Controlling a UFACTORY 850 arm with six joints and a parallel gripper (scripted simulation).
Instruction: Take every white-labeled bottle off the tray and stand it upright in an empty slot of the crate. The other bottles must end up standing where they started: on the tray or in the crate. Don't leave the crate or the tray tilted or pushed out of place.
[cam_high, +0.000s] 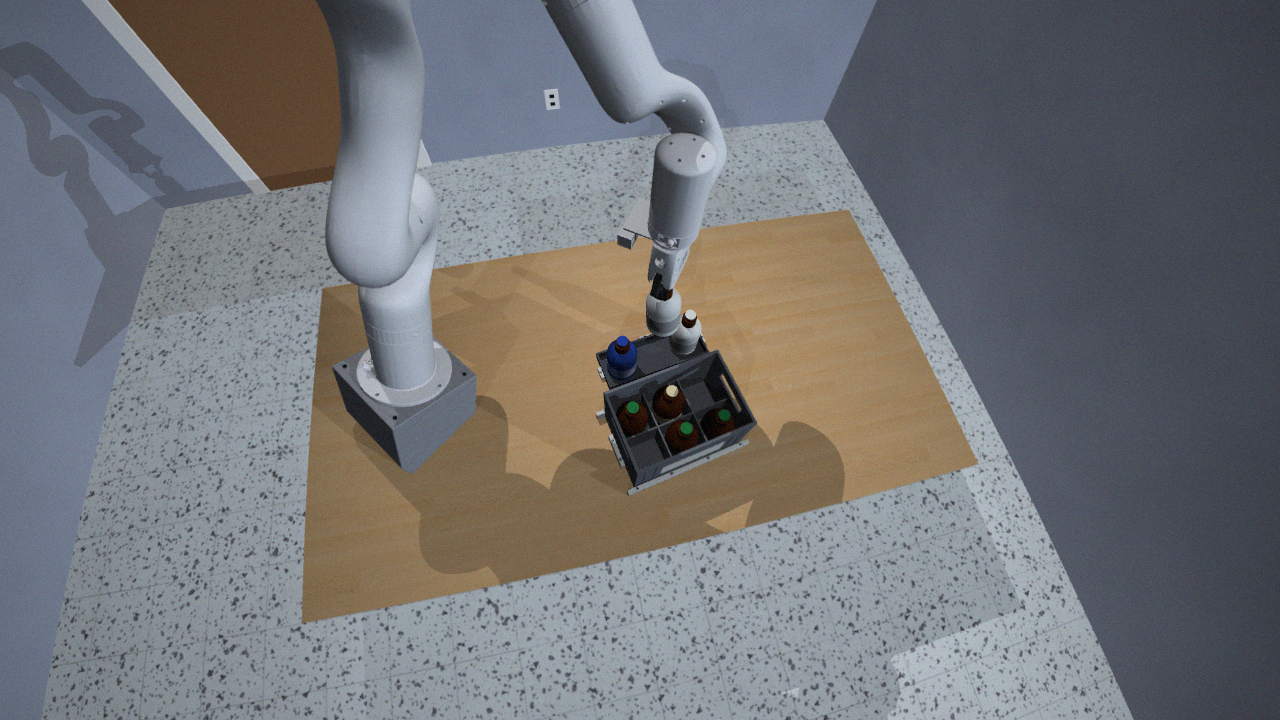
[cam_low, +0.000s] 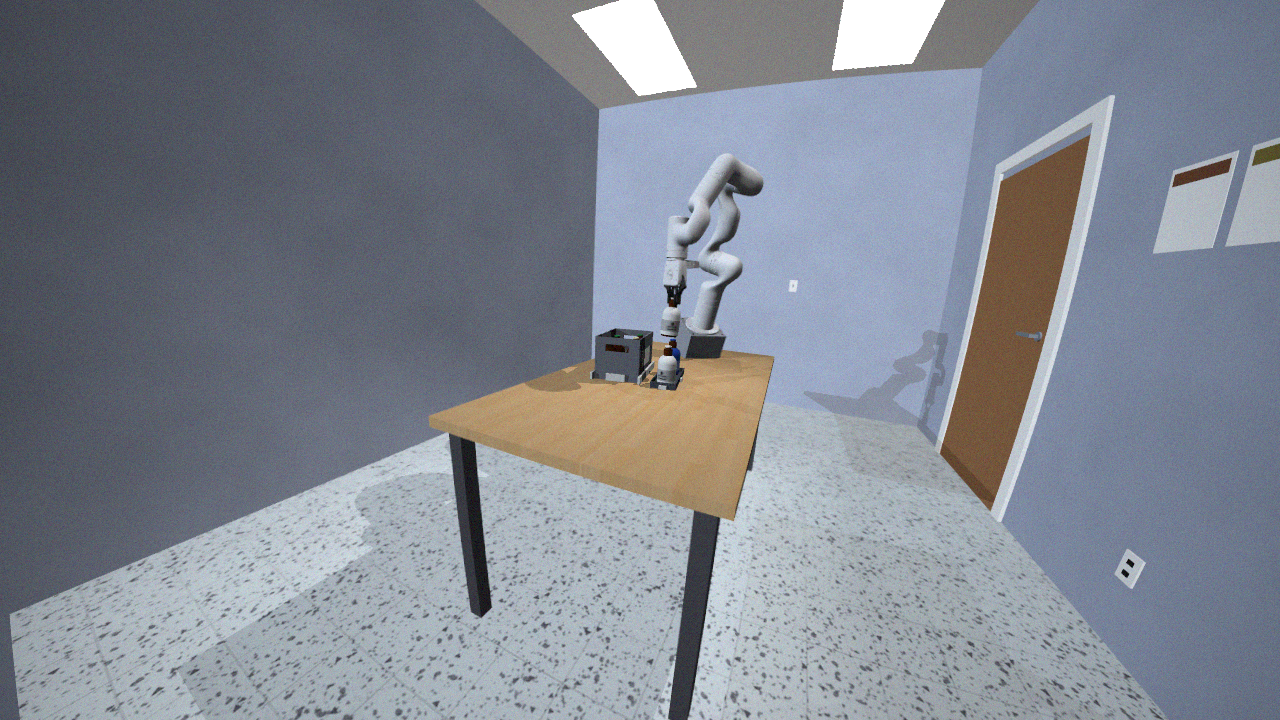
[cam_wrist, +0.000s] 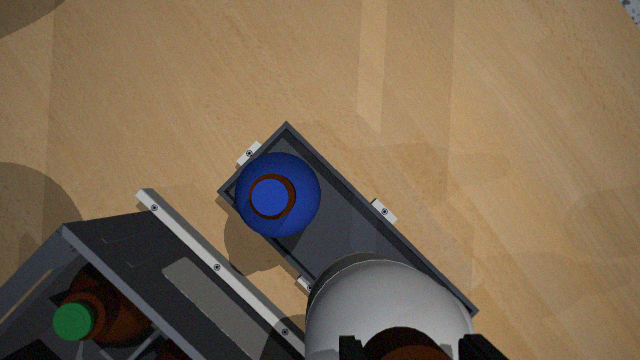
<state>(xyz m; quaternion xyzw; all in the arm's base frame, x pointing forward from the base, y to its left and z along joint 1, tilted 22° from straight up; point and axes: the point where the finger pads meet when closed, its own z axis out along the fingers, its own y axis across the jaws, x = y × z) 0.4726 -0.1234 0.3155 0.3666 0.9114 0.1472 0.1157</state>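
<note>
A robot gripper (cam_high: 661, 288) (cam_low: 673, 300) (cam_wrist: 411, 348) grips a white-labeled bottle (cam_high: 663, 312) (cam_low: 670, 320) (cam_wrist: 387, 305) by its neck above a low tray (cam_high: 652, 360) (cam_low: 656, 384) (cam_wrist: 345, 186). A second white bottle (cam_high: 685, 334) (cam_low: 666, 366) stands at the tray's right end in the top view, a blue bottle (cam_high: 622, 357) (cam_low: 675, 355) (cam_wrist: 278, 195) at its left. Just beside the tray, on the near side, the crate (cam_high: 662, 471) (cam_low: 623, 356) (cam_wrist: 115, 265) holds four brown bottles, three green-capped and one cream-capped, with slots open at far right and near left. Label writing is too small to read.

Crate (cam_high: 692, 460): right of center, below the tray (cam_high: 602, 367); four brown bottles inside.
Gripper (cam_high: 661, 288): closed on raised white bottle (cam_high: 663, 315), above tray.
</note>
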